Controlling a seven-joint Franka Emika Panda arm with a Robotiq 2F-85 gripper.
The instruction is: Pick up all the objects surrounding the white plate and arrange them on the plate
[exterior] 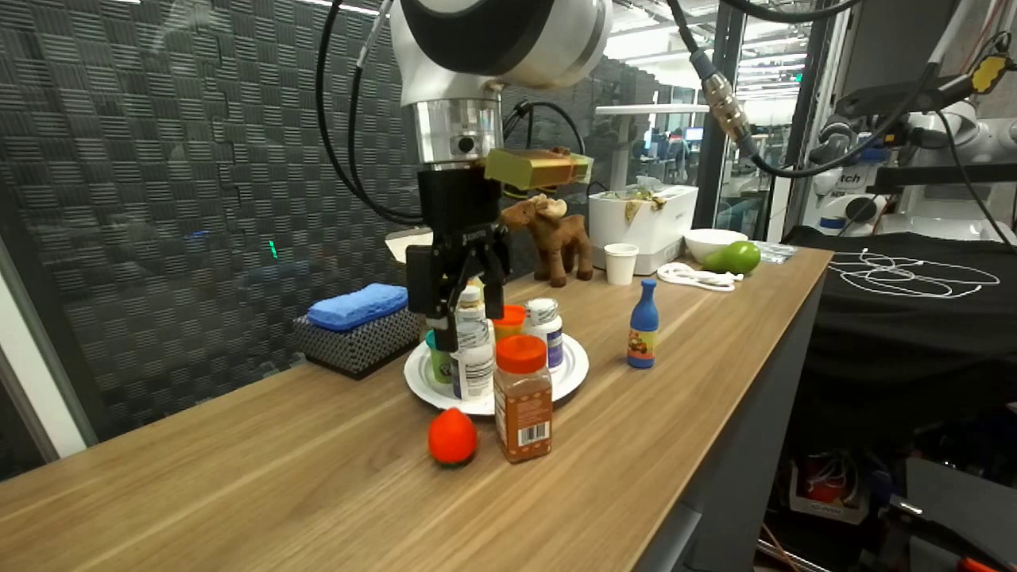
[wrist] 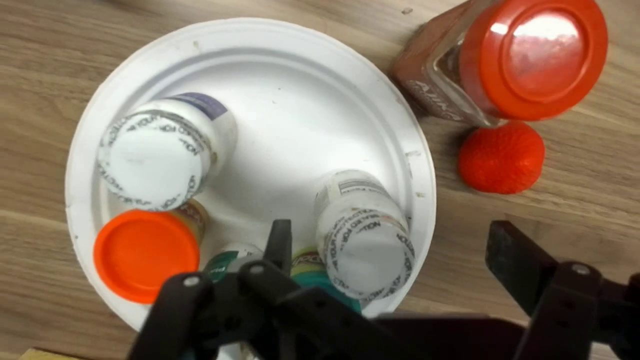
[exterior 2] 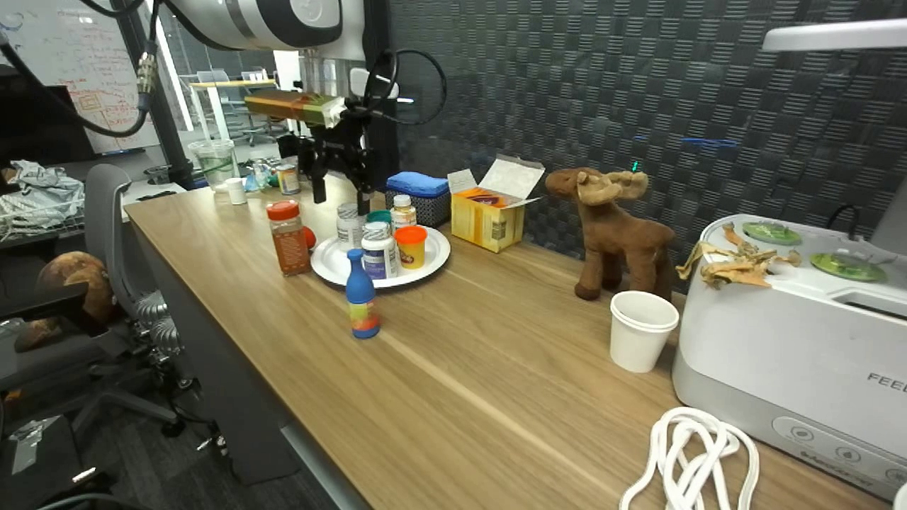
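Wrist view, and it's a crowd: one white plate [wrist: 295,115] carrying five things, namely three pill bottles [wrist: 155,162], one of them mostly hidden behind the pincer [wrist: 390,240], plus one orange-lidded tub [wrist: 147,255] and one teal-lidded tub [wrist: 320,282]. That pincer hangs above the plate, fingers wide apart, holding nothing! Just beside the plate on the tabletop [exterior: 238,492], one red-lidded jar [wrist: 500,60], upright, and one red ball [wrist: 501,157] near it. Across to both exterior views, and only these give us the blue bottle [exterior 2: 362,304], just one, standing upright apart from the plate. All three pill bottles show their tops in an exterior view, along with one open yellow box [exterior 2: 489,225] and two nested paper cups [exterior 2: 640,336]. One green fruit [exterior: 736,258] turns up only in an exterior view, beside one white bowl [exterior: 711,241].
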